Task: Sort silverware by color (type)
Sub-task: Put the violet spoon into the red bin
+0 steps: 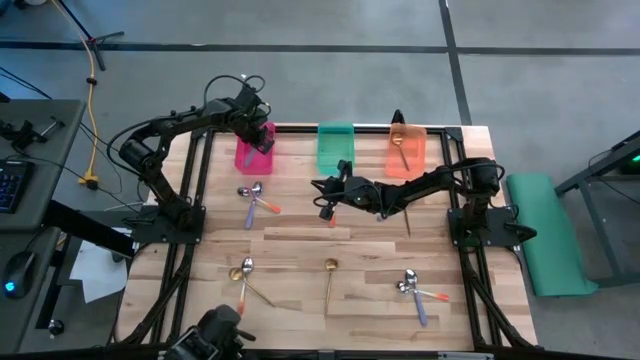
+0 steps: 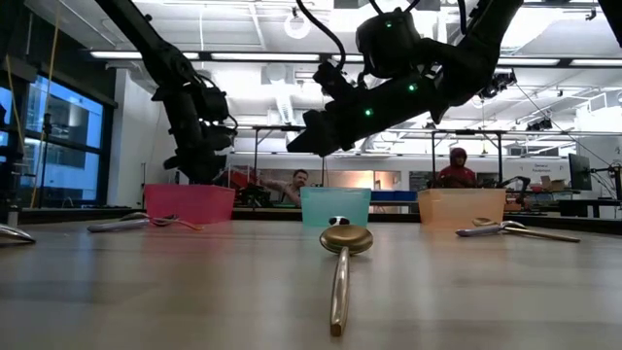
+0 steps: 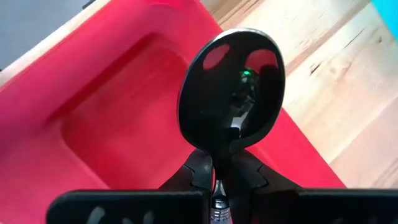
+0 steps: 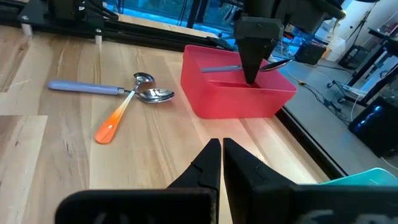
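Note:
My left gripper (image 3: pixel 217 180) (image 1: pixel 260 138) hangs over the red bin (image 1: pixel 255 150) (image 4: pixel 236 93), shut on a silver-bowled spoon (image 3: pixel 231 93) whose handle looks purple. My right gripper (image 4: pixel 221 158) (image 1: pixel 320 187) is shut and holds nothing; it hovers above mid-table, pointing toward the red bin. A purple-handled spoon (image 4: pixel 93 88) and an orange-handled spoon (image 4: pixel 118 118) lie crossed on the wood near the red bin. Gold spoons (image 1: pixel 243 272) (image 1: pixel 330 270) and another purple and orange pair (image 1: pixel 412 288) lie toward the near edge. A gold spoon (image 1: pixel 398 140) lies in the orange bin (image 1: pixel 405 155). My left gripper pinches the spoon between its two fingers at the neck just behind the bowl (image 3: pixel 217 186). The fingers (image 4: pixel 252 59) come from above, pointing down into the red bin, and lie across the spoon. The spoon (image 4: pixel 221 68) is lifted clear and roughly level at the bin's rim.
The teal bin (image 1: pixel 335 147) stands between the red and orange bins along the far edge. My right arm (image 1: pixel 420 185) stretches across the table's middle, above the wood. Bare wood (image 1: pixel 300 235) lies between the spoon groups. People show in the room beyond the table.

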`<state>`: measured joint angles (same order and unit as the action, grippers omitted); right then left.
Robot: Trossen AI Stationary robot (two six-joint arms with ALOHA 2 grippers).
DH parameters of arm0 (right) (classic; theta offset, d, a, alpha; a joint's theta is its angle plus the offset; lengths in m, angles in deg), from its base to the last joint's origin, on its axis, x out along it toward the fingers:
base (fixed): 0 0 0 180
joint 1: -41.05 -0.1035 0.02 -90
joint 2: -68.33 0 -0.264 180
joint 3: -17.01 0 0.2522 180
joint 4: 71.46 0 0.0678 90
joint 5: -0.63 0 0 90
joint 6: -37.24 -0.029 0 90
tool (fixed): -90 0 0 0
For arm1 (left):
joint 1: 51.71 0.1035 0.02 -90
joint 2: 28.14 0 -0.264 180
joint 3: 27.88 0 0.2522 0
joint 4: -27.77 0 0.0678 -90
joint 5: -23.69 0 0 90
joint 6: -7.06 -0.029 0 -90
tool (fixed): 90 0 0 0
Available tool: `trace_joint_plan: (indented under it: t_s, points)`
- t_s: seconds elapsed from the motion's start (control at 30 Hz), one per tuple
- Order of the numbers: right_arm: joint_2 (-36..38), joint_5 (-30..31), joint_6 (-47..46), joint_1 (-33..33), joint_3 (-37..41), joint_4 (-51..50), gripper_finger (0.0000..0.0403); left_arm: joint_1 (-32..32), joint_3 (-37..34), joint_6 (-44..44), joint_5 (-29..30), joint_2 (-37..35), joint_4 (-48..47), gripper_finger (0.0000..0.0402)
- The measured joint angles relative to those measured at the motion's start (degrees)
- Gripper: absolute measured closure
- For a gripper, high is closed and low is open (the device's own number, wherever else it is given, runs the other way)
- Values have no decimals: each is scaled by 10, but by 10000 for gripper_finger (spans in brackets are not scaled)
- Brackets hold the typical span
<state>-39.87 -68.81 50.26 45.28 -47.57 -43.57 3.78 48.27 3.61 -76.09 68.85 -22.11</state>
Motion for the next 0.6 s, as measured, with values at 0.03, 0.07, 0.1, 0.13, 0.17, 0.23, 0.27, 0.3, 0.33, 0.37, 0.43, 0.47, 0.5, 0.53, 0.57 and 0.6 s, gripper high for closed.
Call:
trace_joint_plan:
  t_s: [0.03, 0.07, 0.1, 0.13, 0.17, 0.23, 0.27, 0.3, 0.33, 0.37, 0.43, 0.47, 0.5, 0.53, 0.57, 0.6]
  points:
    - [0, 0, 2, 1, 0, 0, 403, 0, 0, 0, 2, 0, 0, 393]
    - [0, 0, 5, 2, 0, 1, 403, 0, 0, 1, 5, 0, 0, 393]
    - [0, 0, 6, 3, 0, 1, 403, -1, 0, 3, 12, 0, 0, 393]
    - [0, 0, 5, 5, 0, 1, 403, -1, 0, 5, 19, 0, 0, 393]
    - [0, 0, 5, 8, -1, 1, 403, -1, 0, 9, 23, 0, 0, 393]
    - [0, 0, 5, 13, -1, 2, 403, -1, 0, 13, 24, 2, -1, 393]
    - [0, -4, 5, 15, -1, 2, 403, -1, 0, 13, 25, 2, -2, 393]
    - [0, -11, 5, 18, -1, 2, 403, -1, 0, 13, 24, 2, -2, 393]
    - [0, -17, 5, 20, -1, 2, 403, -3, 0, 13, 24, 2, -1, 393]
    - [0, -22, 5, 23, -1, 2, 403, -4, 0, 13, 25, 2, -2, 393]
    - [0, -25, 4, 26, -1, 2, 403, -4, 0, 14, 24, 2, -4, 392]
    - [0, -26, 4, 26, -1, 2, 403, -6, 0, 15, 24, 2, -5, 392]
    - [0, -26, 4, 27, -1, 2, 403, -7, 0, 17, 24, 2, -7, 392]
    - [0, -26, 5, 28, -1, 2, 403, -9, 0, 17, 25, 5, -8, 392]
    - [0, -26, 5, 29, -1, 2, 403, -11, 0, 17, 27, 7, -7, 392]
    - [0, -26, 5, 29, -1, 2, 403, -13, 0, 14, 29, 10, -7, 392]
